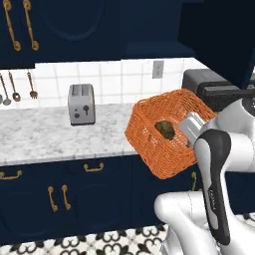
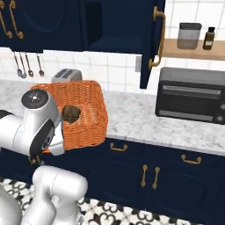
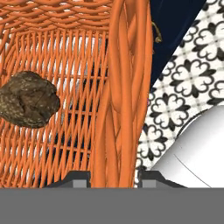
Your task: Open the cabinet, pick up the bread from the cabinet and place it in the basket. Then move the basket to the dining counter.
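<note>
The arm rises from the lower right of the left base frame, elbow bent, wrist at centre right. Its tool (image 3: 113, 177) is clamped on the basket (image 1: 164, 132) rim, one fingertip (image 3: 74, 179) either side.

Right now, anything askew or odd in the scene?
The basket hangs tilted off the counter's edge, its rim clamped in the gripper, with the bread inside. The cabinet door stands open.

Kitchen; marbled worktop (image 1: 45, 132), toaster (image 1: 81, 103), navy cupboards (image 2: 149, 176), hanging utensils (image 1: 15, 87)
</note>
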You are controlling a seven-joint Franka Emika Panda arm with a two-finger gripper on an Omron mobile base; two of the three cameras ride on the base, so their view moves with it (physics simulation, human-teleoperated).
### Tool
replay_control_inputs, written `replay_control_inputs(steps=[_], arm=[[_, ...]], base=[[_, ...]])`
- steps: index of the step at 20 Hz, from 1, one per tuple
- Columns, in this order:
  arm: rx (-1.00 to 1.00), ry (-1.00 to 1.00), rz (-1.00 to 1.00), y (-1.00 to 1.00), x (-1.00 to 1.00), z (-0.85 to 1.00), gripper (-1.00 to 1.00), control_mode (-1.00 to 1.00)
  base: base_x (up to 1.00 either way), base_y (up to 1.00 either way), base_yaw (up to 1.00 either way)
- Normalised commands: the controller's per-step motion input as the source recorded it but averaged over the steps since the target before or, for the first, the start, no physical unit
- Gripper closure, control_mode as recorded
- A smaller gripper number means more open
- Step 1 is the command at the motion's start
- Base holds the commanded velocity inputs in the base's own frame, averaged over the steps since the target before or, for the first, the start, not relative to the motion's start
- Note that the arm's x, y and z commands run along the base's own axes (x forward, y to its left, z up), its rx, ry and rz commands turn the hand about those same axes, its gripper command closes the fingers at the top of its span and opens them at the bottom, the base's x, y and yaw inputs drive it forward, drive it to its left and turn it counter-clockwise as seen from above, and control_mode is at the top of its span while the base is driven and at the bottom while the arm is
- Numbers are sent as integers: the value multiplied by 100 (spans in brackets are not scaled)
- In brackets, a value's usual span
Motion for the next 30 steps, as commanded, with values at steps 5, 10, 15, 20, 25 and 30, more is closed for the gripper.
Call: replay_control_inputs(steps=[5, 10, 15, 20, 25, 30], arm=[[0, 0, 0, 0, 0, 0, 100, 100], [0, 0, 0, 0, 0, 0, 100, 100], [0, 0, 0, 0, 0, 0, 100, 100], [0, 0, 0, 0, 0, 0, 100, 100], [0, 0, 0, 0, 0, 0, 100, 100], [0, 0, 0, 0, 0, 0, 100, 100]], base=[[-65, 14, 53], [0, 0, 100], [0, 0, 100], [0, 0, 100], [0, 0, 100], [0, 0, 100]])
